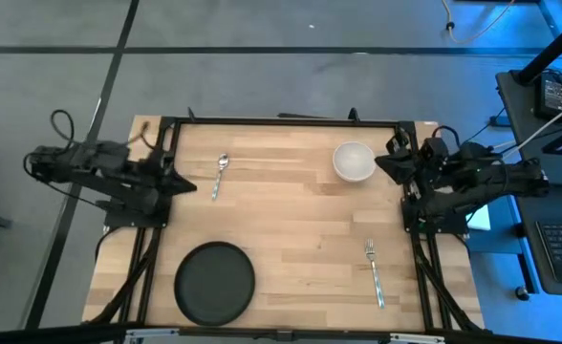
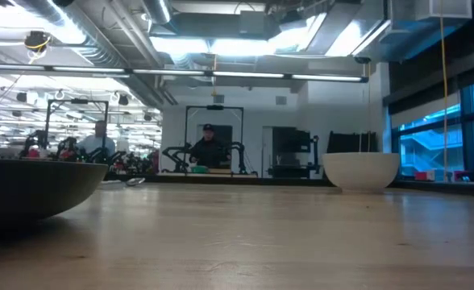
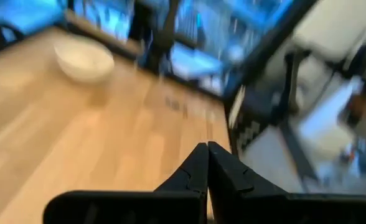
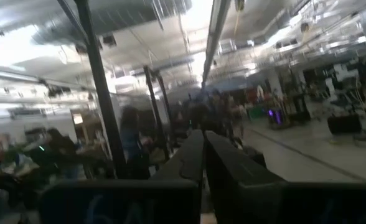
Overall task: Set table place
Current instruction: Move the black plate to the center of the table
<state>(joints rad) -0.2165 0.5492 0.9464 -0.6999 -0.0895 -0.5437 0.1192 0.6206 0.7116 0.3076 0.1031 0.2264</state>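
While I look down from above, the bench (image 1: 291, 220) carries a spoon (image 1: 220, 175), white bowl (image 1: 354, 161), fork (image 1: 374, 273) and dark plate (image 1: 214, 282). Left hand (image 1: 187, 185) and right hand (image 1: 381, 161) wait at opposite edges. Both wrist views show fingers pressed closed, empty.

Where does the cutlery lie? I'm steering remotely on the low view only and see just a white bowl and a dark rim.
Observer: In the high view a spoon lies near the left gripper.
Operator: And a fork?
Observer: The fork lies on the table toward the right arm's side, nearer the front edge.
Operator: What's that dark rim?
Observer: A black plate, front left.
Operator: Grippers?
Observer: Both shut; the right gripper sits beside the white bowl.
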